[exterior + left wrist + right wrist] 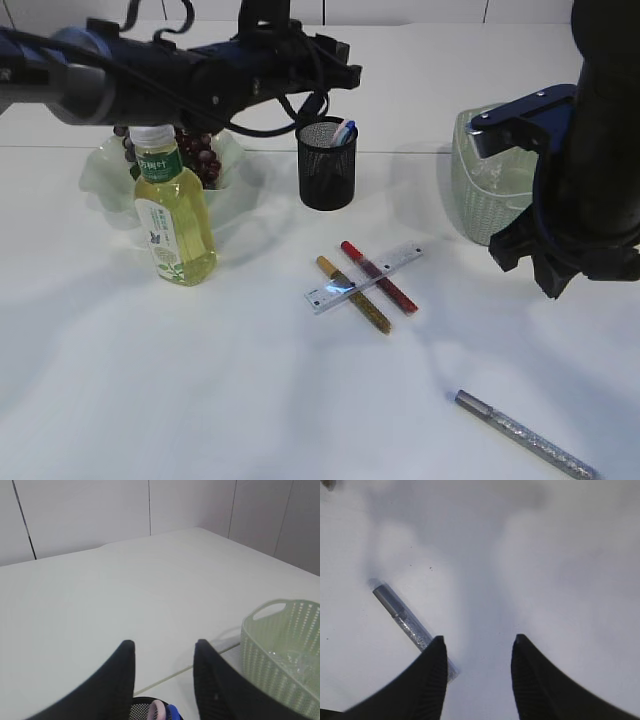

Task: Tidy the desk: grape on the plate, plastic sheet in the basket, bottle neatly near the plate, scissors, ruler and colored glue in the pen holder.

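My left gripper (343,72) (164,645) hangs open and empty just above the black mesh pen holder (327,166) (142,706). Scissors handles, pink and blue (166,712) (346,131), stick out of the holder. Grapes (202,157) lie on the pale green plate (105,178), and the bottle of yellow drink (176,215) stands upright in front of it. A clear ruler (363,278) lies across a red glue stick (380,277) and a gold one (354,294). A silver glue stick (525,435) (406,621) lies under my open, empty right gripper (535,270) (479,640). Clear plastic sheet (294,661) lies inside the basket (488,190) (280,645).
The basket stands at the back right, partly behind my right arm (590,150). A seam in the table (165,679) runs behind the pen holder. White wall panels (150,510) close off the far side.
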Motion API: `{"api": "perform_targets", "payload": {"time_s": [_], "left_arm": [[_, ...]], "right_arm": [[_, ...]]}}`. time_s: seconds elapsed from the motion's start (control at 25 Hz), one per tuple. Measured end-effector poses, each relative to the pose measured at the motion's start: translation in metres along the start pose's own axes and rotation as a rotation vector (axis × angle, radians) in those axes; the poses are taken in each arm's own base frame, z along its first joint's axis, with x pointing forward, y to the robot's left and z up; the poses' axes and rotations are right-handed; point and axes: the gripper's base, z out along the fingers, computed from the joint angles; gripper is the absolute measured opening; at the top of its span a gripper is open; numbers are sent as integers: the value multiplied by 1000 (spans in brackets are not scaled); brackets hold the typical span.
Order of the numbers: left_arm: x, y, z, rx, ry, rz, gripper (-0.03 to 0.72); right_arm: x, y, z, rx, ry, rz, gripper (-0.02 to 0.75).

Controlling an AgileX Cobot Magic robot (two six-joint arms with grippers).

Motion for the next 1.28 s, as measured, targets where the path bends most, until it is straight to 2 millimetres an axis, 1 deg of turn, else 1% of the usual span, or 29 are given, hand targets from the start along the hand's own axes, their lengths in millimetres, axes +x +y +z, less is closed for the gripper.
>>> {"api": "perform_targets", "payload": {"time_s": [0.08, 0.2, 0.36, 0.52, 0.6, 0.76, 0.84, 1.0, 1.08, 1.16, 1.28], "left_arm": [[-16, 0, -9, -2, 28, 0, 293], [-40, 0, -27, -11, 118, -17, 293], [-59, -1, -54, -17, 293, -32, 293], [-82, -2, -88, -20, 449, -33, 293], [-96, -3, -110, -21, 512, -34, 293], [-112, -1, -148, -41, 662, -4, 293], [-115, 1, -160, -57, 723, 16, 293], [-119, 2, -175, -71, 769, 30, 293], [-114, 2, -182, -75, 787, 36, 293], [-100, 3, -190, -76, 834, 39, 293], [-71, 3, -203, -71, 901, 37, 293]], "right_arm": [[0, 0, 0, 0, 0, 0, 344], [0, 0, 0, 0, 0, 0, 344], [0, 0, 0, 0, 0, 0, 344], [0, 0, 0, 0, 2, 0, 344], [0, 0, 0, 0, 2, -2, 344], [0, 0, 0, 1, 5, -2, 344], [1, 0, 0, 1, 8, -4, 344], [1, 0, 0, 1, 9, -18, 344], [1, 0, 0, -3, 11, -20, 344], [1, 1, 0, -7, 10, -23, 344], [-3, 3, -1, -34, -27, -23, 344]]}}
